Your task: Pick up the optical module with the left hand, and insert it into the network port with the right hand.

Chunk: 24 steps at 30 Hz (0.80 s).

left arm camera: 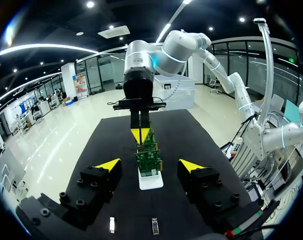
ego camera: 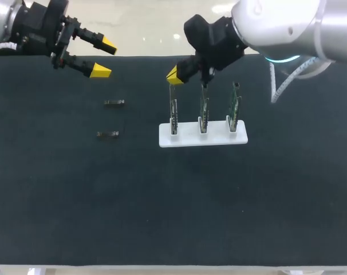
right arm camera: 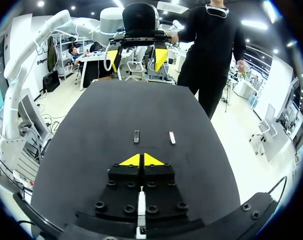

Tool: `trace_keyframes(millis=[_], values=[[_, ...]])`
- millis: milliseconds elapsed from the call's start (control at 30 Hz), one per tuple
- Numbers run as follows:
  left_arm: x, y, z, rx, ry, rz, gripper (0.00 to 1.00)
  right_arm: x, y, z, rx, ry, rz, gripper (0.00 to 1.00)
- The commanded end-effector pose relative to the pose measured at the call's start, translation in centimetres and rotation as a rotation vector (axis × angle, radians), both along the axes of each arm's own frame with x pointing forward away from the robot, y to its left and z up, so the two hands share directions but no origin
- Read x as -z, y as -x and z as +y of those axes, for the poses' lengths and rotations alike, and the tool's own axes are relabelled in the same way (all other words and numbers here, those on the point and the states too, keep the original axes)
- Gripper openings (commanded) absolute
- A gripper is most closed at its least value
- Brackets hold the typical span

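Two small metal optical modules lie on the black mat, one (ego camera: 114,102) farther back than the other (ego camera: 107,134). A white stand (ego camera: 219,139) holds three upright green boards (ego camera: 203,109). My left gripper (ego camera: 102,57) hangs open above the mat's back left, behind the modules, with nothing between its fingers. In the left wrist view both modules (left arm camera: 111,224) (left arm camera: 154,226) lie below the open gripper (left arm camera: 150,165). My right gripper (ego camera: 174,75) is shut just above the stand's leftmost board (ego camera: 173,112). From the right wrist, the shut tips (right arm camera: 142,160) point toward the modules (right arm camera: 136,136) (right arm camera: 172,137) and the left gripper (right arm camera: 136,54).
The black mat (ego camera: 162,212) covers the whole table. The stand (left arm camera: 151,181) with its boards (left arm camera: 149,160) stands to the right of my left gripper, the right gripper (left arm camera: 139,134) above its left end. A wide stretch of bare mat lies in front of the stand and modules.
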State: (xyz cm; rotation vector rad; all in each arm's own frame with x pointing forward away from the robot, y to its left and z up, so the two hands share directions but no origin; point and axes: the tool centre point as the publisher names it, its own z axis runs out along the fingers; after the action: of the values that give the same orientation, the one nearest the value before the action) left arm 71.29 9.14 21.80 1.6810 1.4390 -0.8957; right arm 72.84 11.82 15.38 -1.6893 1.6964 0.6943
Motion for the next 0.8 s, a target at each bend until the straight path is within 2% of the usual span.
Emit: trace_keyframes(millis=[33,533,800], values=[[0.0,-0.1,0.0,0.001,-0.004,0.001,1.0,0.5,0.0,0.1,0.001,0.004,-0.002,0.0],[0.0,-0.1,0.0,0.001,-0.004,0.001,1.0,1.9,0.0,0.1,0.0,0.009,-0.008,0.0],[0.0,-0.1,0.0,0.001,-0.004,0.001,1.0,-0.6,-0.3,-0.8,-0.003,0.012,0.008,0.0]])
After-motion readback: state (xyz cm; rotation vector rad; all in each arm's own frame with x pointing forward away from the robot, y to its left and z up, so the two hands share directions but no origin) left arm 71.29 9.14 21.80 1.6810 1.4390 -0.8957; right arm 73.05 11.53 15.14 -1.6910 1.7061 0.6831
